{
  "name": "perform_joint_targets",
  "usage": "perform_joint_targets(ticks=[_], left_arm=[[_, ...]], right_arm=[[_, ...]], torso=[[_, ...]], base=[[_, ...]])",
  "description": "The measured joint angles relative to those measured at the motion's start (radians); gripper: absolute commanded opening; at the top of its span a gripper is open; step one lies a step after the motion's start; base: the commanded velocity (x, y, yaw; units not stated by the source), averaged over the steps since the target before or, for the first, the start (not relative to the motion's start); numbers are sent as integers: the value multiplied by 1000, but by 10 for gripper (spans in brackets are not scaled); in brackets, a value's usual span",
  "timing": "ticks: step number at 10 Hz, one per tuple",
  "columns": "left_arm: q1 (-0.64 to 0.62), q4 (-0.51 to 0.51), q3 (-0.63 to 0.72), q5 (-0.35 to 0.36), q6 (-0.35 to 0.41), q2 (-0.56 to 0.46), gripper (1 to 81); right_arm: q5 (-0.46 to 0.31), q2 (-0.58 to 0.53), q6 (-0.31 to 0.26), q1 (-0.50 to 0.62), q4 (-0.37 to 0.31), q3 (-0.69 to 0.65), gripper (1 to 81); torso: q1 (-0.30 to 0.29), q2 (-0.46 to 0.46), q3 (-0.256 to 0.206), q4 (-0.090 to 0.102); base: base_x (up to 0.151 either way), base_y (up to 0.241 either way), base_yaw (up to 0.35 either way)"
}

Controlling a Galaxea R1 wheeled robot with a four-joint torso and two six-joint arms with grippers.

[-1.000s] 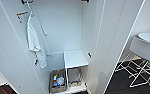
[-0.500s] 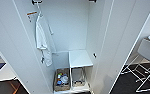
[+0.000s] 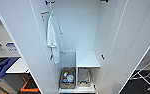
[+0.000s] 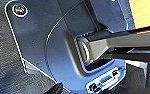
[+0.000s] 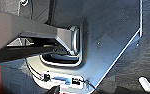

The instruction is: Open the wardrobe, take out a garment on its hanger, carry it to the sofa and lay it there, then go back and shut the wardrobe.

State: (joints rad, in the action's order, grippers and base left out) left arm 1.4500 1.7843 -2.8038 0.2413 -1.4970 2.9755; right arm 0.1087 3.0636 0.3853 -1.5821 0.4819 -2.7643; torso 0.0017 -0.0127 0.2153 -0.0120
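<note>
Standing open, the wardrobe (image 3: 121, 50) is showing a white shirt (image 3: 53, 37) hanging inside; both my grippers are open.

The wardrobe (image 3: 131, 50) stands open; a white shirt (image 3: 53, 40) hangs left, a shelf (image 3: 87, 59) lower right; between lies free room.

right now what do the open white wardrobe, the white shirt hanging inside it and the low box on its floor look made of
The tall white wardrobe looks like smooth matt laminated board: flat, even panels with straight edges. The white shirt hanging inside looks like thin woven cloth, since it drapes in soft folds. The low tan box on the wardrobe floor could be cardboard or wood; its dull brown walls leave that open.
</note>
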Motion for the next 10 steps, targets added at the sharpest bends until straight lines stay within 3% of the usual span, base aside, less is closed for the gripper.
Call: perform_joint_targets(ticks=[4, 10], left_arm=[[0, 0, 0, 0, 0, 0, 811], [-3, 0, 0, 1, -2, 3, 811]], right_arm=[[-1, 0, 0, -2, 0, 0, 811], [2, 0, 0, 0, 0, 0, 811]], torso=[[0, 0, 0, 0], [0, 0, 0, 0]], base=[[0, 0, 170], [0, -17, 0]])
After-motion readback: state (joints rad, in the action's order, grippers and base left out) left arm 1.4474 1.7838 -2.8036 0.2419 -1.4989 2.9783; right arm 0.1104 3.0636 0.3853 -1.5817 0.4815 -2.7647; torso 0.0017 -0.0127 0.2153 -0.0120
